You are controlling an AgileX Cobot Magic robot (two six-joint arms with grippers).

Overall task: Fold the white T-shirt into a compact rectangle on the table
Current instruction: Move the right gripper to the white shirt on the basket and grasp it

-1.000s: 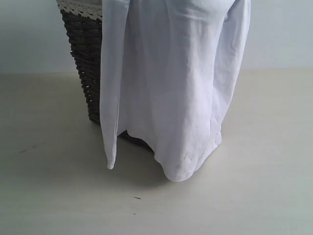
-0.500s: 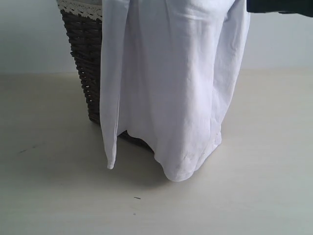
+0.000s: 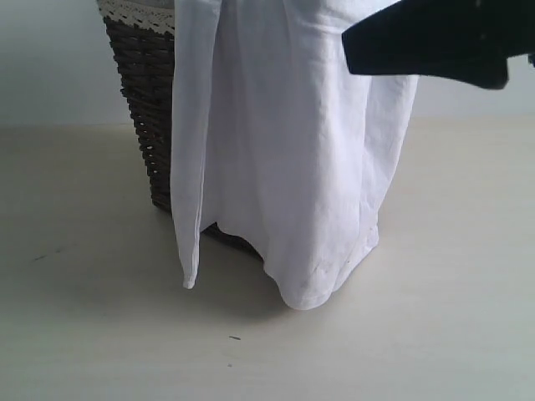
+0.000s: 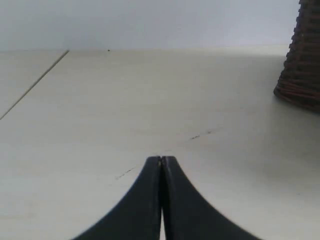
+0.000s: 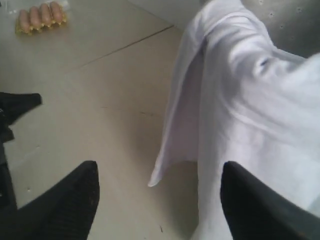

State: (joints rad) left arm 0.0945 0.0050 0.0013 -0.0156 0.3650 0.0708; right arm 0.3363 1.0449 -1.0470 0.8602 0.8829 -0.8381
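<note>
White cotton T-shirt: hangs draped over the rim of a dark woven wicker basket with a white lace edge, on its near right side; cloth falls in long soft folds down to the tabletop; one narrow strip hangs free at the left; lowest rounded fold at the near right reaches the surface or stops just short, cannot tell which.

Handling, as judged: light, limp, no stiffness; it will sag and swing from any one hold; thin cotton, not slippery, so a pinch on a doubled edge should keep; a pull sideways could drag or tip the basket. Best holds: high up near the rim where the cloth bunches, or the free hanging edge; two well-apart corners would be needed to spread it flat.

Left fingers: clenched tip to tip, nothing between them; low over bare tabletop at the left, the basket's foot well apart at the far right.

Right fingers: spread wide, grasping nothing; the shirt hangs just beyond them; the dark right arm crosses in front of the shirt's upper right.

Surface: broad, matte, pale cream, a few dark specks, thin seam lines; ample flat area near the basket for folding. Room: plain pale wall behind; a row of small pinkish rounded things on yellow lies far off, identity unclear.
</note>
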